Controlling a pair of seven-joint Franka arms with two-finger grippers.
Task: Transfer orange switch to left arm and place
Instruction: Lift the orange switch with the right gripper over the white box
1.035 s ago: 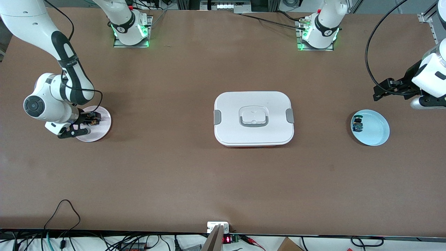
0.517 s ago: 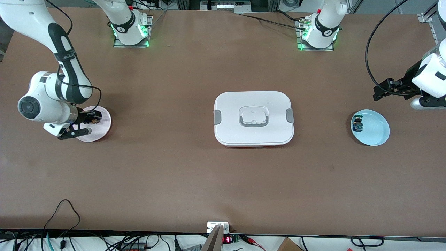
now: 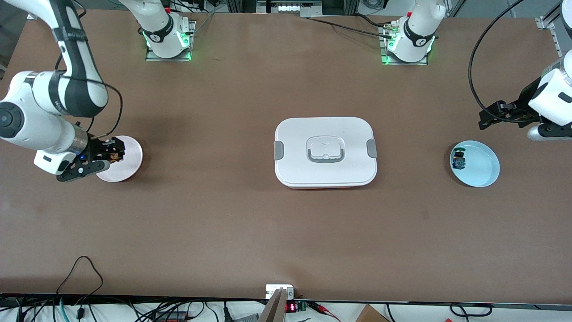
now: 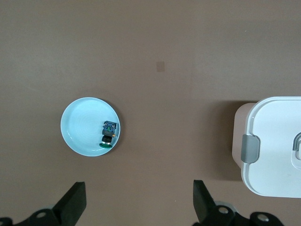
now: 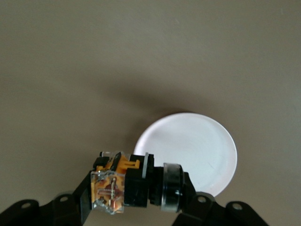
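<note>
The orange switch (image 3: 115, 156) (image 5: 123, 184) is a small black part with an orange, clear-cased end. My right gripper (image 3: 109, 156) (image 5: 136, 193) is shut on it and holds it in the air over the edge of a pale pink plate (image 3: 127, 161) (image 5: 197, 146) at the right arm's end of the table. The white box (image 3: 325, 152) (image 4: 277, 146) with grey clips sits at the table's middle. At the left arm's end, my left gripper (image 3: 489, 115) (image 4: 138, 188) waits open and empty over bare table beside a light blue plate (image 3: 480, 167) (image 4: 82, 134).
A tiny black part with blue and green (image 3: 458, 160) (image 4: 109, 133) lies in the light blue plate, at its edge toward the box. Brown tabletop stretches between the box and each plate. Cables and a small device lie along the table edge nearest the front camera.
My right arm has risen and drawn toward its own end of the table, carrying the orange switch up off the pink plate. The left arm has not moved.
</note>
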